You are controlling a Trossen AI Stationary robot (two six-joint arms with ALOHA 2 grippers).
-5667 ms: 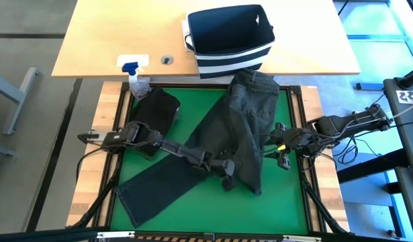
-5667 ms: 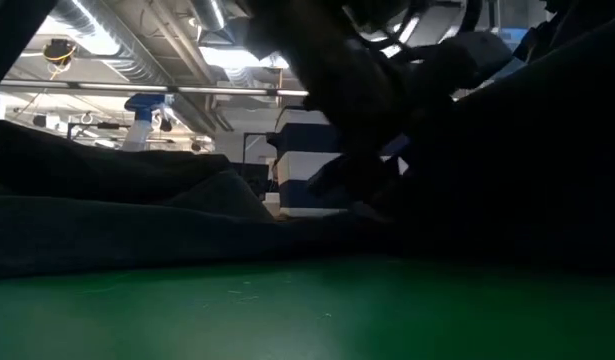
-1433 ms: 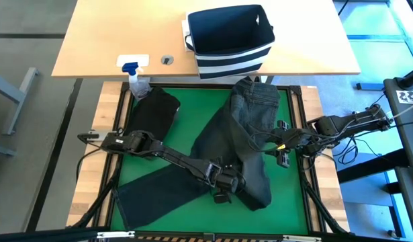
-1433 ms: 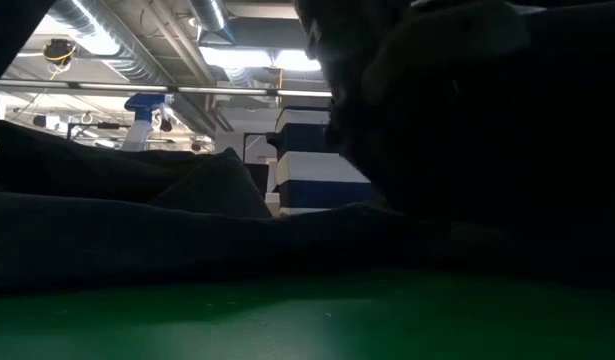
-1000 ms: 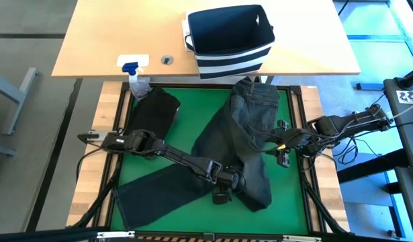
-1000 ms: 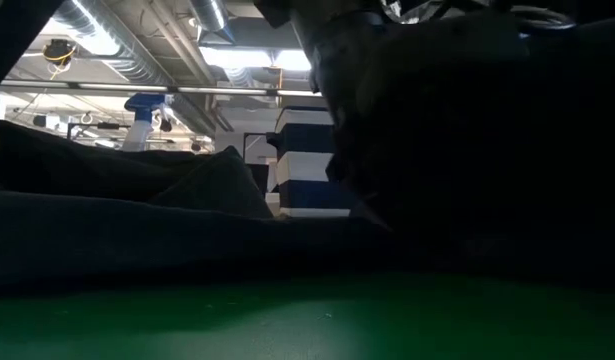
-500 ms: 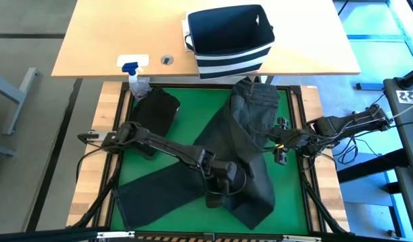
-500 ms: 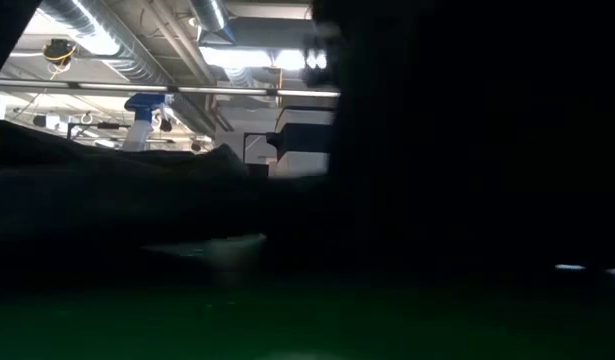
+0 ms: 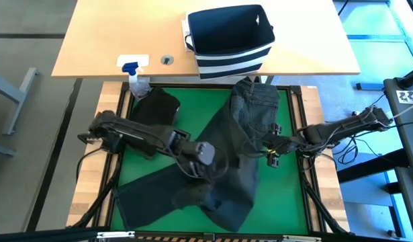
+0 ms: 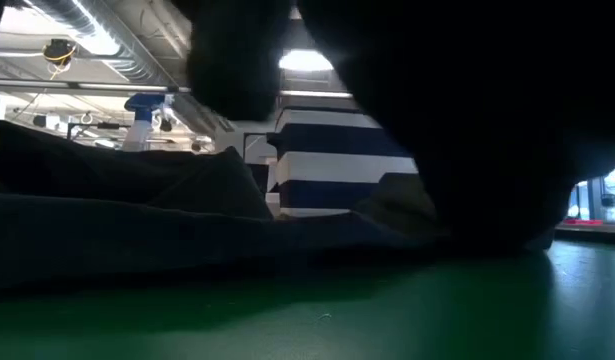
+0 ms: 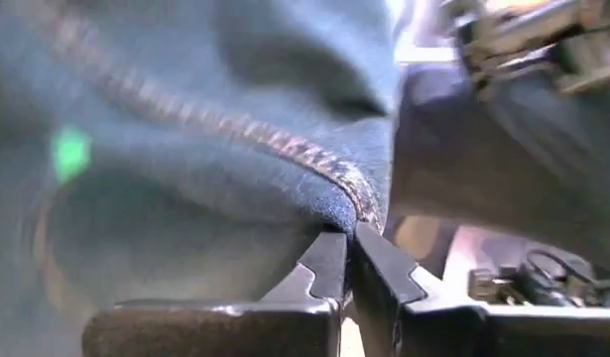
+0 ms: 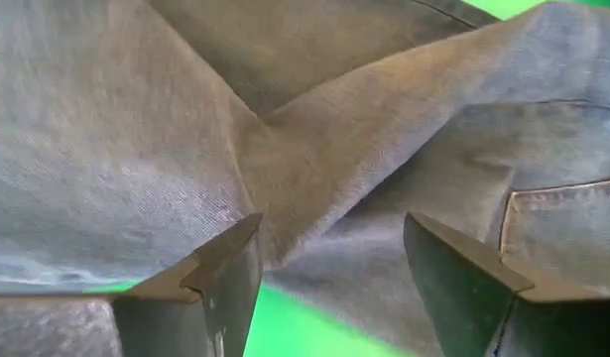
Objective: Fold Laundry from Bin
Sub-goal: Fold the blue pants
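A pair of dark jeans lies spread on the green mat, waist toward the far edge. My left gripper is raised above the mat's middle, shut on a seamed edge of the jeans. The lifted cloth hangs as a dark mass in the low view. My right gripper hovers open over the jeans' right side, touching nothing. A black garment lies on the mat's far left. The navy striped bin stands on the wooden table beyond. My left gripper pinches a stitched seam edge of the jeans between its two fingertips. Only the fingers' free ends are on the cloth. The held part is lifted off the mat, and the rest of the leg drapes down from it onto the mat.
A clear spray bottle with a blue nozzle stands at the mat's far left corner. The bin's white stripes show behind the cloth in the low view. Wooden rails border the mat on its left and right.
My left gripper has risen from the mat's near middle and gone toward the left and near edge, rolling as it rose. The jeans leg has come up with it and bunched over; its lower end has slid left. My right gripper has sunk a little toward the jeans.
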